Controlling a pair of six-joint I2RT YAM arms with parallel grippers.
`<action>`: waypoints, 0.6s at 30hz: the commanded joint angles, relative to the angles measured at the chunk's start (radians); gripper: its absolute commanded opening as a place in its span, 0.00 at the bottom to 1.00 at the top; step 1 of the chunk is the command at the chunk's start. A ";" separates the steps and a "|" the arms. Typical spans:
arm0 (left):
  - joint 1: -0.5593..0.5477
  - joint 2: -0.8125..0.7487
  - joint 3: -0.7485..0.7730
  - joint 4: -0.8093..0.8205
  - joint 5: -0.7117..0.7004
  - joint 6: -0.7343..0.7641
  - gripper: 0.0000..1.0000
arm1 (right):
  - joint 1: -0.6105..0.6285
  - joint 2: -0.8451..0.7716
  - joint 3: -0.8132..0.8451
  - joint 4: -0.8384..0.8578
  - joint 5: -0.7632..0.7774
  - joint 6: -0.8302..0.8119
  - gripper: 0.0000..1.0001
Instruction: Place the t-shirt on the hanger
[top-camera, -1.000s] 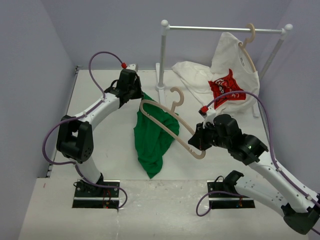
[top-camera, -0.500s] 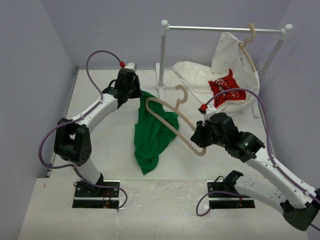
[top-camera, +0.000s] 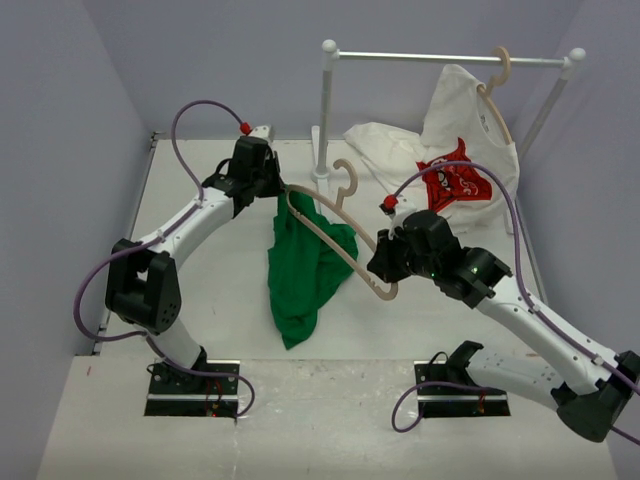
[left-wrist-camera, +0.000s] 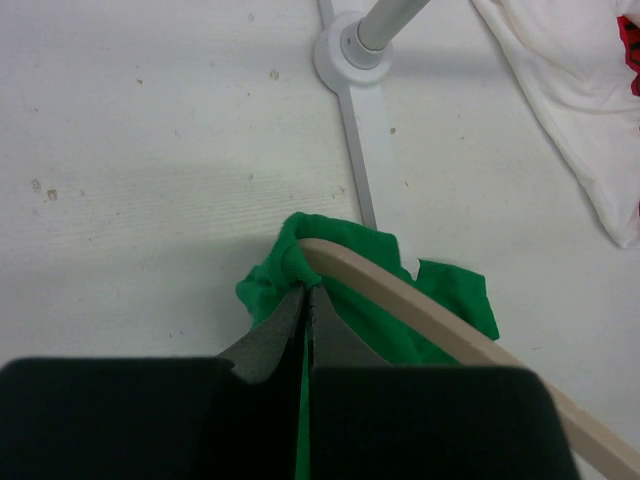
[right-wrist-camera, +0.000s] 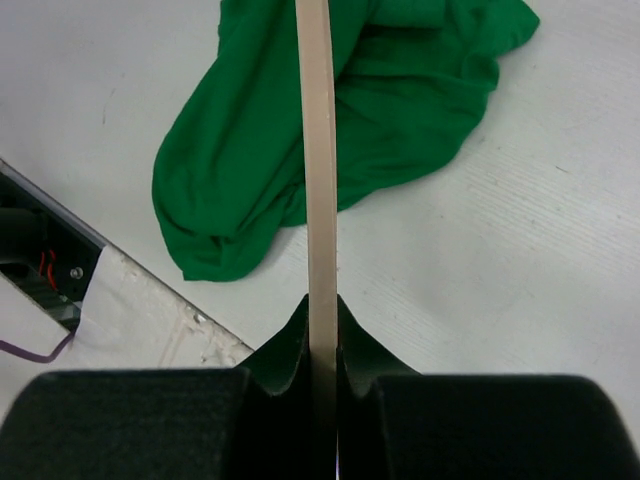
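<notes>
Overhead, saw a white table (top-camera: 220, 270) inside pale walls, with a white clothes rail (top-camera: 450, 57) at the far side, beyond both grippers. Noted a white shirt with a red graphic (top-camera: 455, 150) hung from that rail on its own hanger, its lower part spilling onto the table behind the right gripper (top-camera: 383, 262).

Next down in size, found the green t-shirt (top-camera: 300, 265) hanging in a bunched column from the left gripper (top-camera: 270, 188), its lower end down at the table surface between the two arms. Found the left gripper's jaws pressed together on a fold of the t-shirt's upper edge (left-wrist-camera: 285, 275), fabric pinched right at the fingertips (left-wrist-camera: 290, 318).

Then the hanger (top-camera: 335, 235), pale wood, held off the table and slanting from the right gripper up toward the left one. Found the right gripper clamped on one wooden bar (right-wrist-camera: 322, 200), the bar running straight out ahead between the fingers (right-wrist-camera: 290, 345). Saw the hanger's far end (left-wrist-camera: 400, 290) tucked into the green cloth just beside the left fingertips, and its hook pointing up near the rail's post, between the two grippers.
</notes>
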 joint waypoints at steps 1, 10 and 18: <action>0.011 -0.075 0.019 0.008 -0.006 0.034 0.00 | 0.025 0.027 0.056 0.118 -0.097 -0.016 0.00; 0.012 -0.048 0.020 -0.031 -0.093 0.032 0.00 | 0.033 -0.011 0.037 0.114 -0.160 -0.025 0.00; 0.012 -0.083 0.010 -0.062 -0.186 0.034 0.00 | 0.034 -0.010 -0.016 0.083 -0.159 -0.039 0.00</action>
